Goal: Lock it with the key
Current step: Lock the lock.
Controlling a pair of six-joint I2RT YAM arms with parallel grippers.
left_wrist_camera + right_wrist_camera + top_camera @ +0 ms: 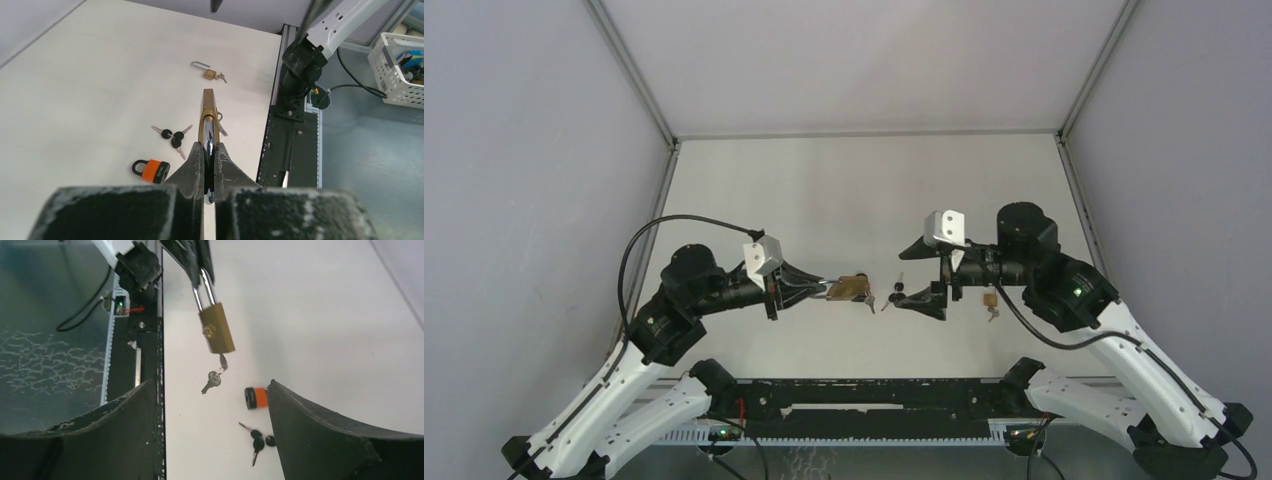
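My left gripper (826, 291) is shut on the steel shackle of a large brass padlock (850, 288) and holds it above the table. In the left wrist view the padlock (208, 115) sticks out forward from the gripper (209, 146). In the right wrist view the padlock (217, 331) hangs in front. A key (222, 361) sits at its bottom keyhole and a second silver key (212, 380) dangles from it. My right gripper (211, 385) is open and empty, facing the padlock a short way to its right, as the top view (900, 278) also shows.
An orange padlock (152, 170) and a bunch of black-headed keys (172, 137) lie on the table below the grippers. A small brass padlock (206, 71) with an open shackle lies further right, near the right arm (990, 300). The black base rail (874, 400) runs along the near edge.
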